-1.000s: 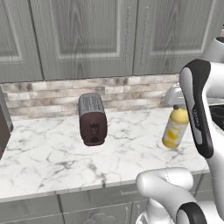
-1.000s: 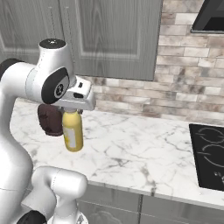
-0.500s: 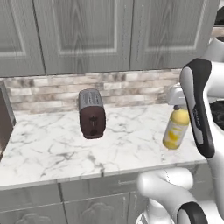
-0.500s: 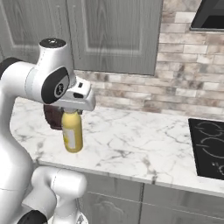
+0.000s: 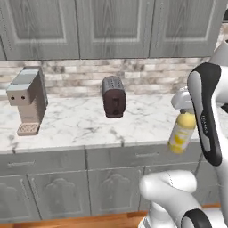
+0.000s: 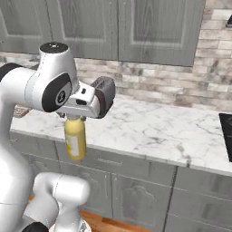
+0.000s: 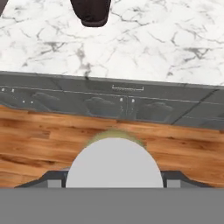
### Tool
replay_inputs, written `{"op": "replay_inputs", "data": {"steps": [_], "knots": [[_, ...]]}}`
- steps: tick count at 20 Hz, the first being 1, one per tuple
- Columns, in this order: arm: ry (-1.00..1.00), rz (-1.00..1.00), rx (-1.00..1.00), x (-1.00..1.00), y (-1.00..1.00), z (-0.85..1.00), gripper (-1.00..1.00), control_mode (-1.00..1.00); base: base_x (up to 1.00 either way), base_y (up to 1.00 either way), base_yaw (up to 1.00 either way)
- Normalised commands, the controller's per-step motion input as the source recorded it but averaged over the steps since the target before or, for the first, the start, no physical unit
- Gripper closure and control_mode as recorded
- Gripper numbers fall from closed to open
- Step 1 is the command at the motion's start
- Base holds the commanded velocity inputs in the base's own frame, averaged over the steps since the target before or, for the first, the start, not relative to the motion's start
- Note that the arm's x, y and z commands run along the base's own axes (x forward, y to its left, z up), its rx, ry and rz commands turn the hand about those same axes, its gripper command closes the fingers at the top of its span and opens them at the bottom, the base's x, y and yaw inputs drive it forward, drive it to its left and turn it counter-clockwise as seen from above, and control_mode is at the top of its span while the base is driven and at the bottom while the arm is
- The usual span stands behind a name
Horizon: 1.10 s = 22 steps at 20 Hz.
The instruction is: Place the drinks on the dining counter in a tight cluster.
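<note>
The yellow juice bottle (image 5: 181,133) with its pale cap hangs upright from my gripper (image 5: 185,113), which is shut on its neck. In the right base view the juice bottle (image 6: 75,138) hangs below the gripper (image 6: 74,118), in front of the grey cabinet fronts and off the worktop edge. The hand view looks straight down on the bottle's pale cap (image 7: 114,162), held between the two fingertips of the gripper (image 7: 114,176), with wooden floor beneath it. The dining counter is out of view.
A marble worktop (image 5: 75,127) with a brick backsplash runs ahead, over grey cabinets (image 5: 58,182). On it stand a dark toaster (image 5: 114,96) and a grey coffee machine (image 5: 27,100). A black cooktop (image 6: 226,136) lies at the right. Wooden floor (image 7: 39,131) is below.
The whole picture has shifted: the base has backed away from the worktop, and the cabinet fronts and coffee machine have come into view. The juice bottle stays held in the gripper.
</note>
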Motion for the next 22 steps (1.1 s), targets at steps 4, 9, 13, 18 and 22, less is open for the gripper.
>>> {"op": "replay_inputs", "data": {"steps": [4,9,13,18,22], "knots": [[0.0,0.0,0.0,0.0,0.0,0.0,1.0,1.0,-0.14,0.77,0.72],[0.0,0.0,0.0,0.0,0.0,0.0,1.0,1.0,0.0,0.64,0.94],[0.0,0.0,0.0,0.0,0.0,0.0,1.0,1.0,0.0,0.56,0.98],[0.0,0.0,0.0,0.0,0.0,0.0,1.0,1.0,0.0,0.56,0.99],[0.0,0.0,0.0,0.0,0.0,0.0,1.0,1.0,0.01,0.54,0.97]]}}
